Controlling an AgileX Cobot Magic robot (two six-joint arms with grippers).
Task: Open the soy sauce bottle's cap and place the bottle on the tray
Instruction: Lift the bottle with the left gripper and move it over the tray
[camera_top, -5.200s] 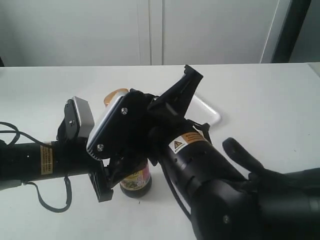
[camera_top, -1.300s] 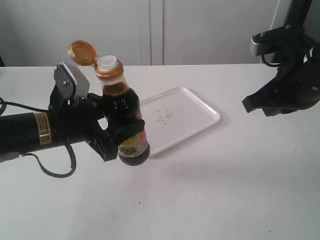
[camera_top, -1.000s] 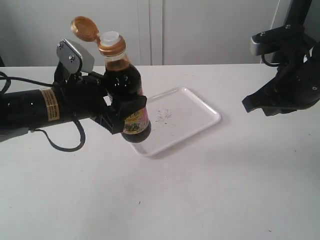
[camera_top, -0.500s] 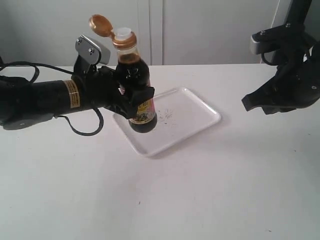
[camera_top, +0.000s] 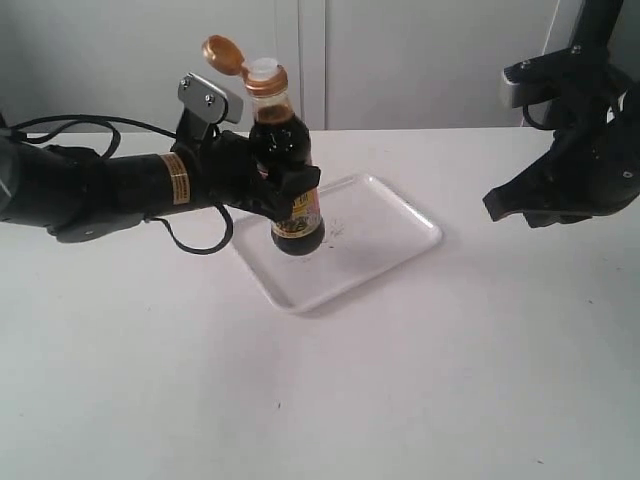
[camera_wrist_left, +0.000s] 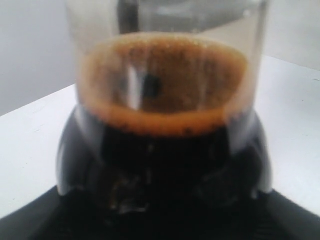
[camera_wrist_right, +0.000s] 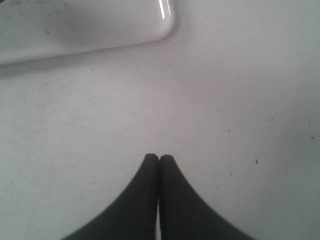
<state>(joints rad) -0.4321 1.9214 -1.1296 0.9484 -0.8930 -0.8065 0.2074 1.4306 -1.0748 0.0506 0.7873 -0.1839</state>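
The soy sauce bottle (camera_top: 284, 165) hangs upright over the left part of the white tray (camera_top: 390, 235), its base close above the tray floor. My left gripper (camera_top: 278, 190) is shut on the bottle's body. The copper-orange cap (camera_top: 222, 53) is flipped open to the left, and the white spout (camera_top: 264, 69) shows. In the left wrist view the bottle (camera_wrist_left: 165, 130) fills the frame, dark liquid with a brown foam ring, and the dark fingers show in the lower corners. My right gripper (camera_wrist_right: 159, 159) is shut and empty above the table, near a corner of the tray (camera_wrist_right: 100, 25). In the exterior view it (camera_top: 498, 208) hovers at the far right.
A white table (camera_top: 400, 380) carries everything. A black cable (camera_top: 190, 245) loops down from the left arm toward the table. White cabinet doors (camera_top: 400, 60) stand behind the table's far edge.
My left arm has carried the open bottle up and to the right, from beside the tray to over its left part. Five seconds ago both arms crowded the bottle; the right arm has withdrawn to the right.
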